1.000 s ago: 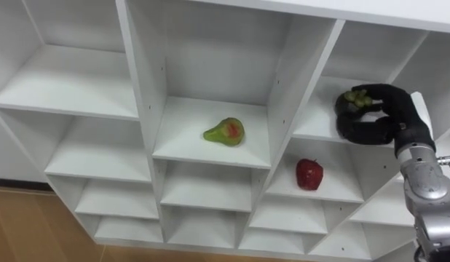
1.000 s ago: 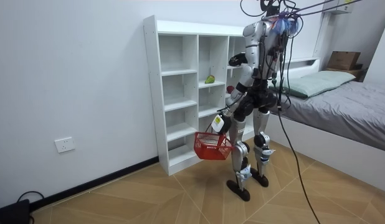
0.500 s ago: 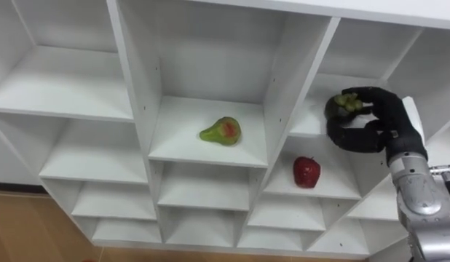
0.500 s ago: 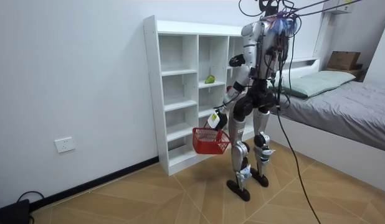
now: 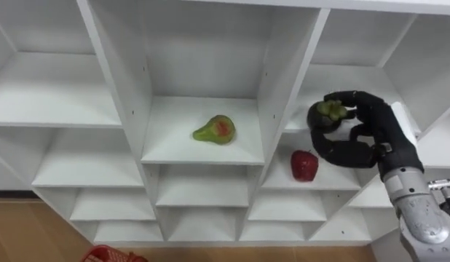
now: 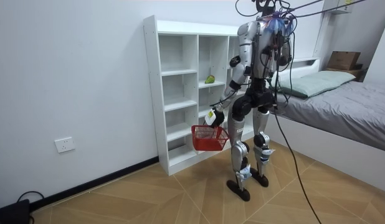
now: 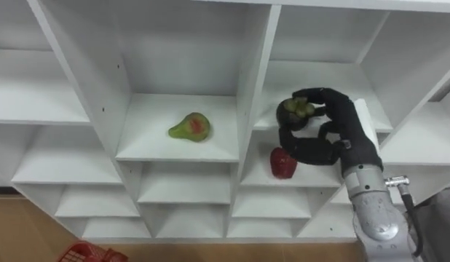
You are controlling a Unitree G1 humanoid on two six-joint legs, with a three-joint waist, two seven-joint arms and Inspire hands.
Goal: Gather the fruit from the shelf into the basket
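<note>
One mangosteen inside right hand (image 5: 372,132)

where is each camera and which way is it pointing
Left eye view: on the robot's head, facing the white closet; the right hand shows, curled round a dark mangosteen with a green cap.
Right eye view: also on the head, slightly aside, facing the same shelves; same right hand.
Room view: stands off in the room, side-on to the whole robot before the white closet, left hand holding the red basket.
Shared: both eye views show the pear, the apple and a corner of the red basket.
</note>
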